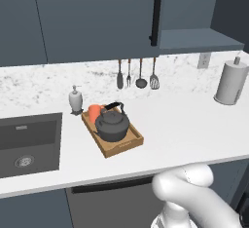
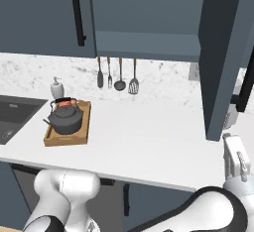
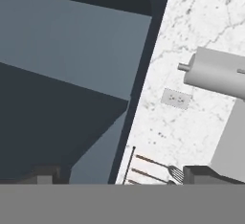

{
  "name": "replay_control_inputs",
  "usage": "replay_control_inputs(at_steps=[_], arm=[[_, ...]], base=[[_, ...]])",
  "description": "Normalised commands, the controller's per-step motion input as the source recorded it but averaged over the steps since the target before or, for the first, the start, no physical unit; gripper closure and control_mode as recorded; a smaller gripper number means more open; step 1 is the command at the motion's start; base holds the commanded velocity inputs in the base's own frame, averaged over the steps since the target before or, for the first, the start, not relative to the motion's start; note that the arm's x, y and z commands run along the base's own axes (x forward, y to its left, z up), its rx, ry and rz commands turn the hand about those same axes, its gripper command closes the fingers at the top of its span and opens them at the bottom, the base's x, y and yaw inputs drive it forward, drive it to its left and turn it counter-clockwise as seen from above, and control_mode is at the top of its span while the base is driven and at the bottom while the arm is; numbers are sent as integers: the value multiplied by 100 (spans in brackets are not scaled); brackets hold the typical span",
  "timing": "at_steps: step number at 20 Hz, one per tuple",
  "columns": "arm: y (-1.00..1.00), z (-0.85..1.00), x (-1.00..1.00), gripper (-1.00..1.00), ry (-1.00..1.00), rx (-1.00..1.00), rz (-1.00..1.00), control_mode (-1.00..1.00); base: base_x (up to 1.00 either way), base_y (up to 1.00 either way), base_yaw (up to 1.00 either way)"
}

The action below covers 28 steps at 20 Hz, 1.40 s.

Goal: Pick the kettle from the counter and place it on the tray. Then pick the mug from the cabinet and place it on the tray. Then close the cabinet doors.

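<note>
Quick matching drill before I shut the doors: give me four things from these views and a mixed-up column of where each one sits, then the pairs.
Things:
1. kettle
2. soap bottle
3. paper towel roll
4. utensils

Places:
A. hanging on the wall under the cabinet
B. on the tray, beside the mug
C. far right of the counter
D. on the counter between sink and tray

Pairs: 1-B, 2-D, 3-C, 4-A
</note>
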Motion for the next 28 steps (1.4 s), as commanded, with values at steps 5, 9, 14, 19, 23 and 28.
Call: replay_control_inputs(at_steps=[5,9,14,19,23,28], arm=[[-19,63,-1,-100,-2,0,3,-100],[8,77,-16,-100,-12,0,6,-100],[26,75,-10,-100,-8,-3,10,-100],[52,64,-1,-100,0,-10,10,-100],[66,46,0,-100,0,-14,8,-100],[79,51,0,-100,2,-16,4,-100]], base=[[0,0,0],[0,0,0],[0,0,0],[0,0,0],[0,0,0],[0,0,0]])
